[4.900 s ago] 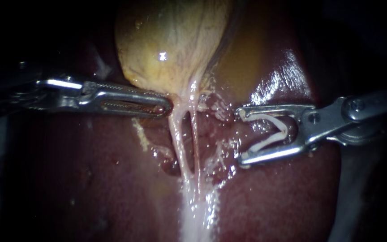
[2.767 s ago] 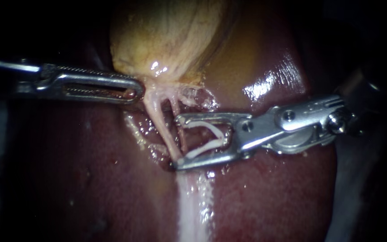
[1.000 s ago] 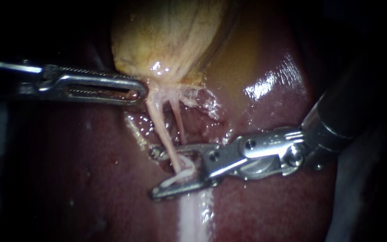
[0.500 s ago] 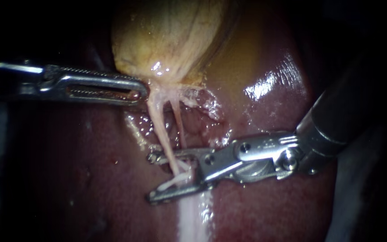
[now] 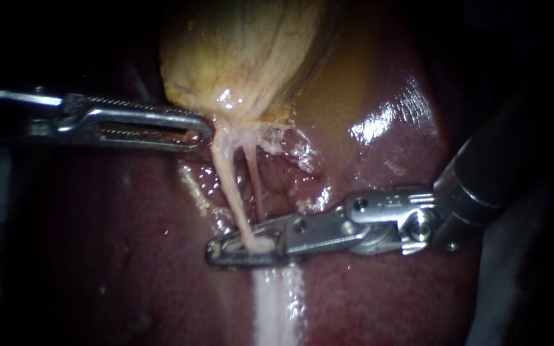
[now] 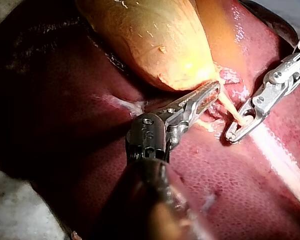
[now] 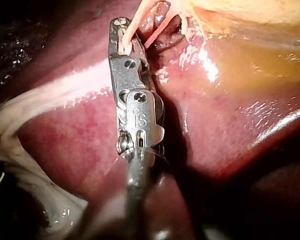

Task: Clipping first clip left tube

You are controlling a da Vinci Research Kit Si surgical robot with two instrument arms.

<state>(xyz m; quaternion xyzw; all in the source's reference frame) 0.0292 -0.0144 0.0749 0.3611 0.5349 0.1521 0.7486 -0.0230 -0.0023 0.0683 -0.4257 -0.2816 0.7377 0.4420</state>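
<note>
Left tube [image 5: 229, 186] runs from the gallbladder [image 5: 245, 57] neck down across the liver [image 5: 386, 288], just beside the thinner right tube [image 5: 256, 186]. Your right instrument [image 5: 214, 251] has its jaws clenched on a pale clip [image 5: 258, 245], which sits round the left tube at its lower end. Your left instrument [image 5: 205, 134] grasps the gallbladder at its neck, jaws closed on that tissue.

Our left instrument [image 5: 201, 133] showed long, slim silver jaws, cut with a narrow slot and edged with fine teeth, set on a dark wrist block [image 6: 147, 137] bearing one round screw. Our right instrument [image 5: 216, 248] was bright steel too: shorter, flatter jaws and linked plates pinned by round rivets [image 5: 359, 204], ending in a smooth, dark grey shaft [image 5: 482, 186].
</note>
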